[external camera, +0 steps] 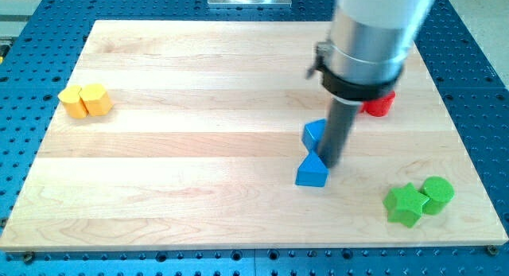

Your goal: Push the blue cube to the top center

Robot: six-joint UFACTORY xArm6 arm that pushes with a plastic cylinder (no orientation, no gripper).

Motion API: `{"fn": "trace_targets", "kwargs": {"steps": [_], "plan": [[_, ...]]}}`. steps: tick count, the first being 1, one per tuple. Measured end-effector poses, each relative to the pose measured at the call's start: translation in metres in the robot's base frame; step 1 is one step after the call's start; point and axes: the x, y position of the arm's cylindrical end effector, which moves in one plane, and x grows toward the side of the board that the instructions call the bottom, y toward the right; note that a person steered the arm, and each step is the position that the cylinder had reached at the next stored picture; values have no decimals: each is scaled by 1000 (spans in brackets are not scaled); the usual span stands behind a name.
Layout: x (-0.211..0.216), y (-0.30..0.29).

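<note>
The rod hides the right side of the blue cube [313, 134], so its full outline cannot be made out. My tip [329, 165] sits just beside the blue triangular block [311, 172]; whether they touch cannot be told. The left red block [379, 105] is mostly covered by the arm's grey housing [367, 45], its shape unclear. The housing is cut off by the view's top.

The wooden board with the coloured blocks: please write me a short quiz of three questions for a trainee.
1. True or false: my tip is at the yellow blocks.
2. Which blocks lie nearest the view's bottom right? A red, B green, C yellow.
3. Fill in: my tip stands just right of the blue cube and the blue ____ block.

Key: 1 false, it is at the blue blocks. 2 B, the green blocks. 3 triangular.
</note>
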Motion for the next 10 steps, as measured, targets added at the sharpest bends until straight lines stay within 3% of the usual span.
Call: {"fn": "trace_targets", "kwargs": {"steps": [1,2,3,4,8,9,10], "plan": [[-59,-54],[-52,-62],[-4,-57],[14,12],[-175,-62],[-174,-67],[-190,-110]]}}
